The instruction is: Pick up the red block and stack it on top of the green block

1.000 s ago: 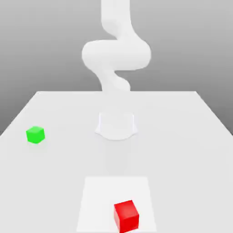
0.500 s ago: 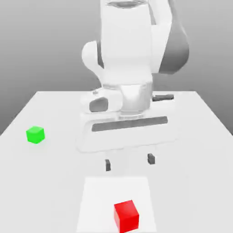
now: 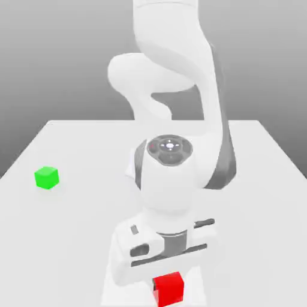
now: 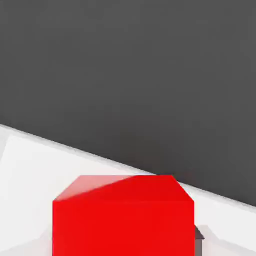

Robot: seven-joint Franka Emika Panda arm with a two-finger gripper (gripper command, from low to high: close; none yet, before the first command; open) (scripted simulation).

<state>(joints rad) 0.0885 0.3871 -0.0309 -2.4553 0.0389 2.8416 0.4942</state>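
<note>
The red block point(image 3: 168, 289) is seen at the near edge of the surface point(image 3: 258, 180), resting on a slightly brighter square patch point(image 3: 110, 286) of that surface, a little toward the exterior view's right of centre. In the hand view the red block point(image 4: 123, 217) is shown close up, with its top face and one side face visible against the pale surface point(image 4: 30, 165) and a dark background beyond. The white arm point(image 3: 174, 120) is bent forward and down, and its hand is placed directly above and just behind the block, so that the hand's lower part is partly covered by the block. The claw point(image 3: 167, 270) is hidden behind the hand and the block, and whether it is spread or closed, or has hold of anything, cannot be told. The green block point(image 3: 46, 177) is set on the surface well apart from the red one, farther back and toward the exterior view's left, untouched by the arm.
</note>
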